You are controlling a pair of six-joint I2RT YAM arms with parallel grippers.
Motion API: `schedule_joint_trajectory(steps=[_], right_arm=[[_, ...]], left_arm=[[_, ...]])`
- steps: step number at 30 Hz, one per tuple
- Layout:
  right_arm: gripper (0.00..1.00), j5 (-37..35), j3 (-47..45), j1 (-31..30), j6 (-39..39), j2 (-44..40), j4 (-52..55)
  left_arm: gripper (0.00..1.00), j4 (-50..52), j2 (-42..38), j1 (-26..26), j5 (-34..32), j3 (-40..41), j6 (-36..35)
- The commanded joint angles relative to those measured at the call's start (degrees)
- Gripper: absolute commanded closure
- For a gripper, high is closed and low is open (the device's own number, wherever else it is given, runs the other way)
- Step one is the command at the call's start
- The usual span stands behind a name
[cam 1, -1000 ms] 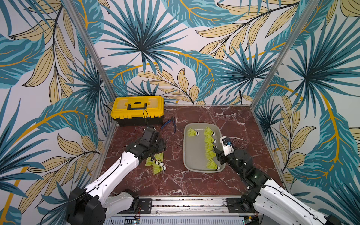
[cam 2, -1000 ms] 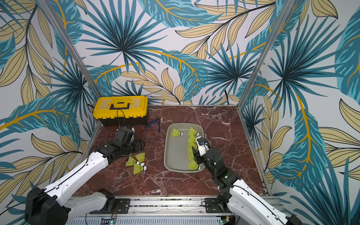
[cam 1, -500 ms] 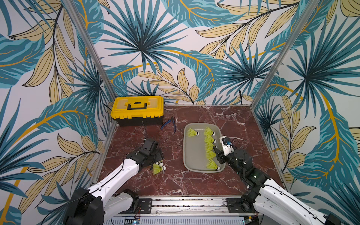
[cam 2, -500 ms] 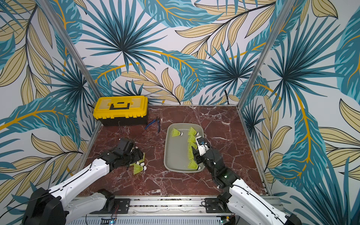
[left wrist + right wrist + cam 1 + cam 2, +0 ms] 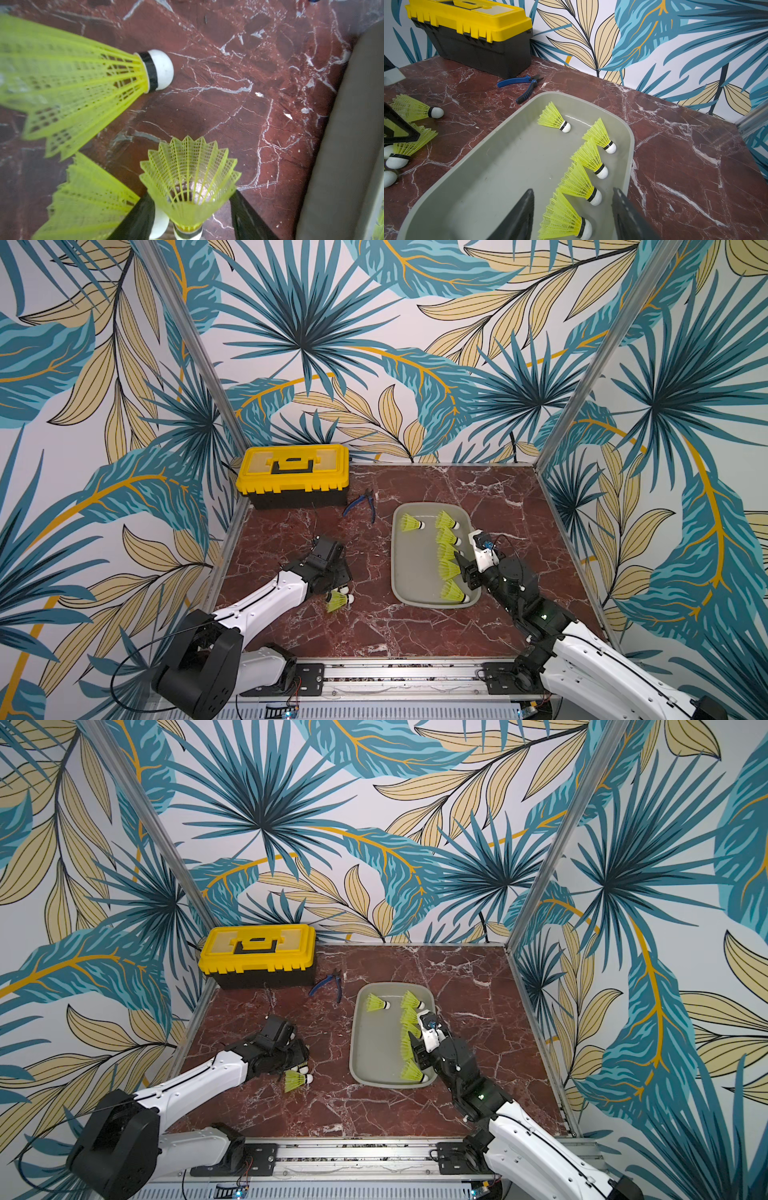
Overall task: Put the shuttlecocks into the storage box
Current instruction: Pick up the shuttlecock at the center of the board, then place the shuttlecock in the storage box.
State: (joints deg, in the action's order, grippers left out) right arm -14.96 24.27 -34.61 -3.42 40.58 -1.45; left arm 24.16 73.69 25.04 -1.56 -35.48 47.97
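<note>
– Jaws on the left gripper (image 5: pixel 192 194): how do they stand?
– Apart, one finger on either side of a shuttlecock (image 5: pixel 188 182) lying on the marble table (image 5: pixel 239 104). Its cork sits deep between them and its skirt reaches past the tips. The skirt looks unsquashed, so I judge it not yet pinched.
– Anything crowding it?
– Yes. A second shuttlecock (image 5: pixel 89 203) seems to have its white cork right against the inside of one finger. A third shuttlecock (image 5: pixel 72 83) lies a little further out.
– How should it close, then?
– Close on the cork or the stiff neck, not the lacy rim. First shift clear of the neighbour's cork, so that only one comes up. Lift straight, then swing to the storage box (image 5: pixel 342 155), the grey tray just beside.
– And the right gripper (image 5: pixel 573 190)?
– Fingers wide apart and empty, hovering low over the near end of the tray, above one of the shuttlecocks (image 5: pixel 591 160) lined up along its wall. It should give way; the tray's bare half suits the drop.
– The yellow toolbox (image 5: pixel 293 472) and the blue-handled pliers (image 5: pixel 361 504)?
– Well apart at the back, no concern.
</note>
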Motion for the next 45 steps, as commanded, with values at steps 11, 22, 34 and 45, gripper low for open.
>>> schedule_joint_trajectory(steps=[11, 22, 34, 45], right_arm=[[0.4, 1.37, 0.16, -0.2, 0.78, -0.15, -0.22], [0.41, 7.15, 3.77, -0.24, 2.92, 3.96, 1.06], [0.42, 25.77, 13.43, -0.91, 8.18, 20.01, -0.92], [0.42, 29.47, 21.83, -6.62, 11.68, 36.65, -8.21]], left_arm=[[0.65, -6.61, 2.22, -0.47, -0.52, -1.61, -1.56], [0.73, -12.1, -5.2, -0.38, 4.89, -1.86, -2.17], [0.73, -14.05, -13.91, -0.39, 11.22, -6.88, -1.95], [0.73, -19.73, -11.78, -0.3, 14.91, -10.3, 1.5]])
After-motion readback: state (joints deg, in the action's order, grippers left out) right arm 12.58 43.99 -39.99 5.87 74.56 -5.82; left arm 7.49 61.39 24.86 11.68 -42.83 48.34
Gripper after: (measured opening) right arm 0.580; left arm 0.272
